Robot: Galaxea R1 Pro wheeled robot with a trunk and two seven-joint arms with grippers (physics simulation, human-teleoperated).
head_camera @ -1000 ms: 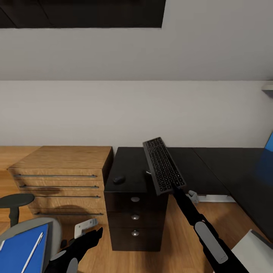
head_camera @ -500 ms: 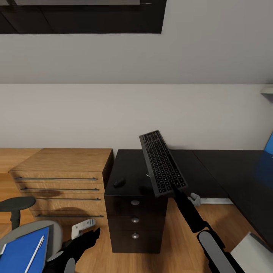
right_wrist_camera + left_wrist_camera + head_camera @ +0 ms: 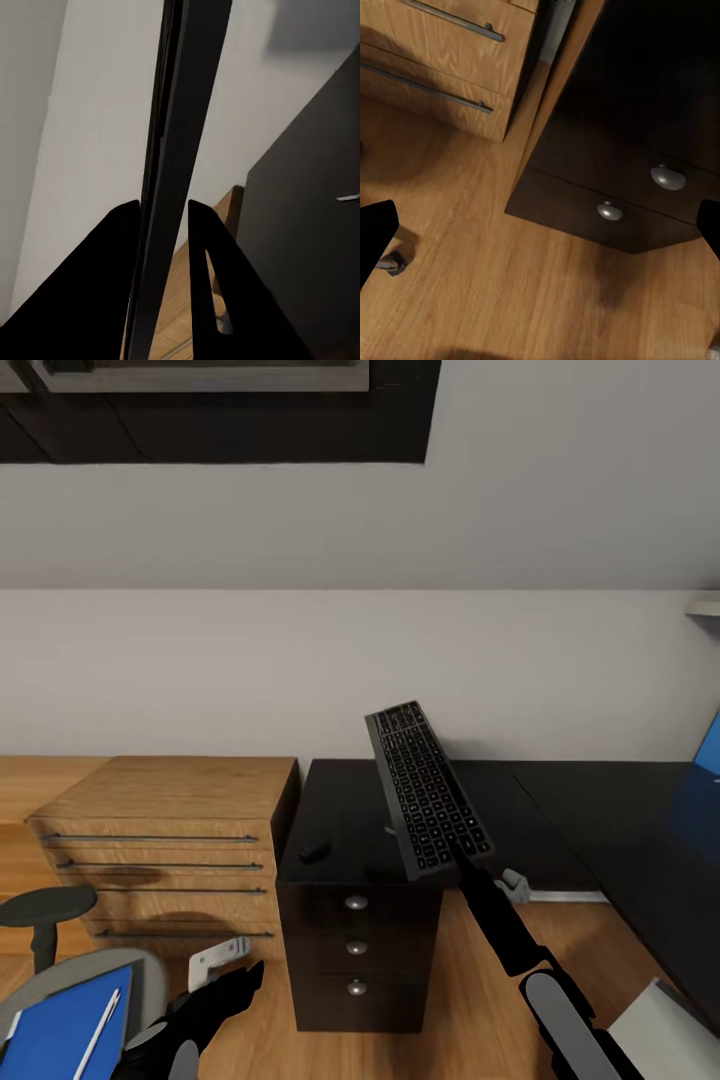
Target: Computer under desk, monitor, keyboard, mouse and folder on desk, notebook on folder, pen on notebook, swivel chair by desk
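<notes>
A: Where do we stand with the slim long keyboard with dark grey keys in a silvery frame [image 3: 428,790]?

B: We carry it in our right gripper [image 3: 462,853], jaws clamped on its near short end. It hangs tilted in the air above the glossy black desk with three silver-knobbed drawers [image 3: 345,815], touching nothing else. In the right wrist view we see it edge-on between the two fingers [image 3: 112,285].

A: And our left gripper [image 3: 248,977]?

B: Low beside the drawers, jaws apart and holding nothing.

A: What looks done?

B: The small dark oval mouse [image 3: 315,848] already lies on the desk near its front left corner. That is all we can count as placed.

A: And what is left?

B: We judge most of it. The keyboard is not yet set down. The flat bright blue folder [image 3: 55,1035] lies on the grey-seated swivel chair [image 3: 150,972], with the thin white-silver pen [image 3: 98,1030] resting on it. Whether the notebook sits there too, we cannot tell.
</notes>
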